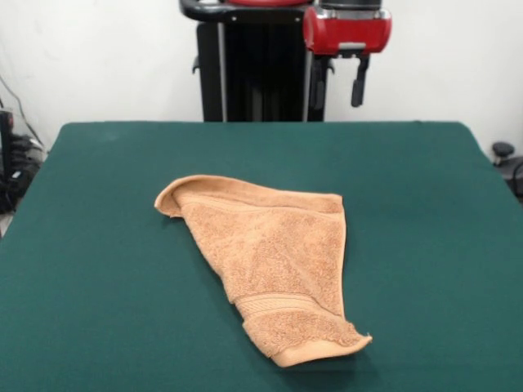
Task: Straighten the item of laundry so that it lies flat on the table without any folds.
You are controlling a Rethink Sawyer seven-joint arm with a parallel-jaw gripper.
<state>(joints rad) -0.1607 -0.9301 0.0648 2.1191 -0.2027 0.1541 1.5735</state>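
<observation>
The orange-tan terry towel [274, 257] lies on the dark green table [98, 245], a little near of centre. Its outline is roughly triangular, wide at the far side and narrowing toward the near right. Its far left corner is curled over. A woven band crosses it near the hemmed near end, which lifts slightly off the cloth. My gripper [337, 86] hangs high above the table's far edge, well beyond the towel and apart from it. Its two dark fingers [359, 82] stand apart and hold nothing.
The black pedestal [245, 73] stands behind the table's far edge. Cables and dark equipment [12, 163] sit off the table's left side. A small dark object [502, 151] sits off the right side. Green cloth surrounds the towel on all sides.
</observation>
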